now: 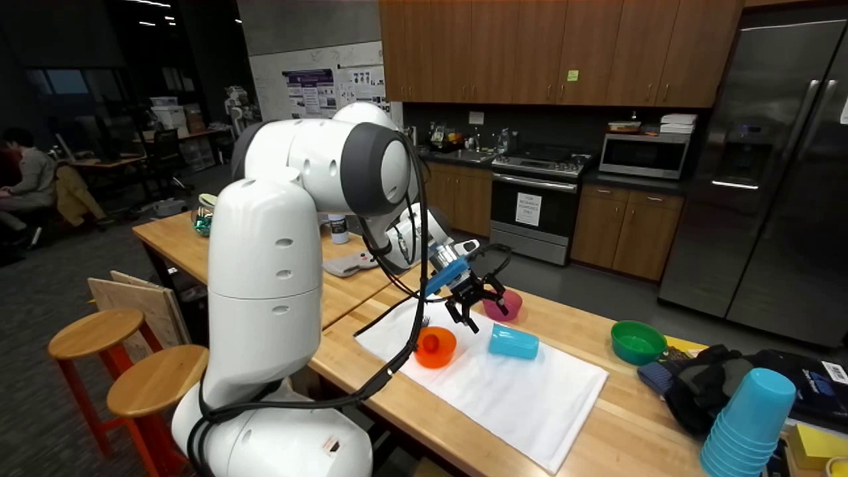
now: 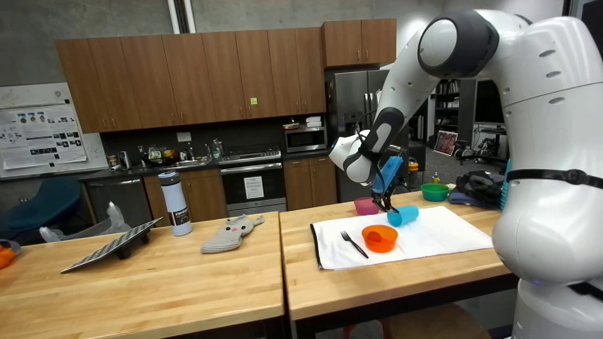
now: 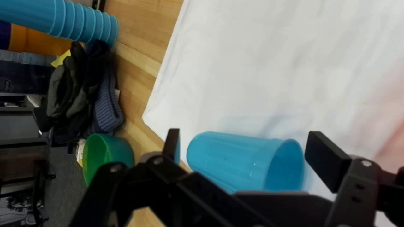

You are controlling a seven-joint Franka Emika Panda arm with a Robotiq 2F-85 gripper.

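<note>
My gripper [image 1: 488, 319] stands wide with nothing in it, near the blue cup [image 3: 233, 159] lying on its side on the white cloth [image 1: 523, 397]. In the wrist view the cup's length nearly fills the gap between my fingers [image 3: 328, 160], mouth to the right, so a surer hold probably calls for turning across its narrower body, closing gently, clear of the pink bowl [image 2: 365, 206] on the far side.

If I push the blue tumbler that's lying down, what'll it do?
The blue tumbler would probably roll, being round and on its side. It may curve, since one end looks wider. Its shiny surface might feel slippery.
</note>
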